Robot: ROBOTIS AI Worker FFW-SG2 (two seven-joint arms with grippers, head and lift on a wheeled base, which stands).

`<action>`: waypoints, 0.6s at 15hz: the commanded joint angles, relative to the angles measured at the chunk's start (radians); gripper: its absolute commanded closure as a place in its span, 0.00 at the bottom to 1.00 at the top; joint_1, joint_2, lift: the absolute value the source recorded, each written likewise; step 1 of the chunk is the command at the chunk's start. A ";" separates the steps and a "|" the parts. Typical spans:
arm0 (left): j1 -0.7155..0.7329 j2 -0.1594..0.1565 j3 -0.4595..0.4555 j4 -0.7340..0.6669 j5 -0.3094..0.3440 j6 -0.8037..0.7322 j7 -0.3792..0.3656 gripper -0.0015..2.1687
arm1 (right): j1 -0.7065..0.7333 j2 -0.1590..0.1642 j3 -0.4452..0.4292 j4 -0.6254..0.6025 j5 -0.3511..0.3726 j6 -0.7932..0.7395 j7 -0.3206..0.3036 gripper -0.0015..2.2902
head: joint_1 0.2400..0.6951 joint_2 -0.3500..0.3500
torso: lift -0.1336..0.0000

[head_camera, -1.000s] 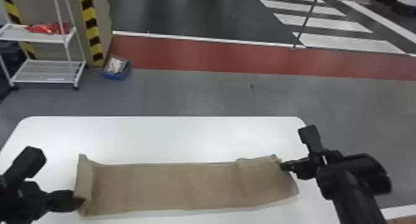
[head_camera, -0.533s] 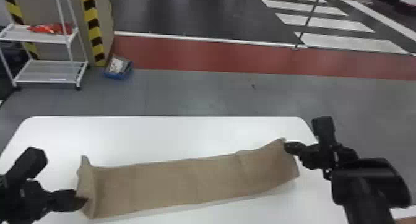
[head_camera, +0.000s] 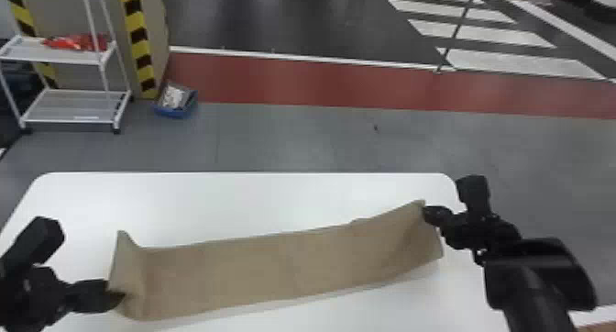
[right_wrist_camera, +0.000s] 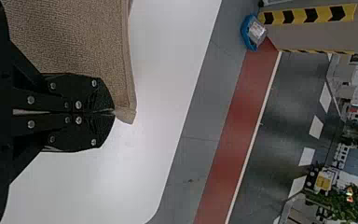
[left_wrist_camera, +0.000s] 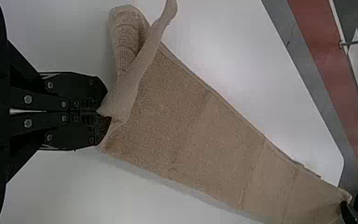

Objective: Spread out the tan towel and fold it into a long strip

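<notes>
The tan towel [head_camera: 275, 269] lies as a long strip across the white table, its right end raised. At its left end is my left gripper [head_camera: 120, 295], pinching the edge, where a flap of cloth stands up. My right gripper [head_camera: 426, 212] holds the far right corner. In the left wrist view my left gripper [left_wrist_camera: 103, 114] is shut on the end of the towel [left_wrist_camera: 186, 126]. The right wrist view has my right gripper [right_wrist_camera: 114, 112] shut on a corner of the towel [right_wrist_camera: 79, 37].
The white table [head_camera: 220, 198] has rounded far corners, with bare surface behind the towel and in front of it. Beyond on the floor stand a white shelf rack [head_camera: 75, 107] and a blue bin [head_camera: 176, 102], by a pillar with striped edges.
My right gripper has moved away toward the table's far side and up, drawing the towel's right end with it, so the strip now slants. The left gripper has hardly moved.
</notes>
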 commanded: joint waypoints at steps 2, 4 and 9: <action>0.003 0.005 0.015 0.004 -0.009 0.000 -0.004 0.99 | -0.008 -0.003 -0.004 0.040 0.005 -0.058 -0.038 0.54 | 1.00 0.20 | 1.00; 0.007 0.008 0.017 0.007 -0.024 0.000 -0.004 0.99 | -0.032 -0.011 0.015 0.106 0.016 -0.104 -0.068 0.54 | 1.00 0.21 | 1.00; 0.014 0.021 0.017 0.017 -0.029 0.000 -0.006 0.99 | -0.131 -0.043 0.111 0.307 0.070 -0.113 -0.170 0.54 | 1.00 0.22 | 1.00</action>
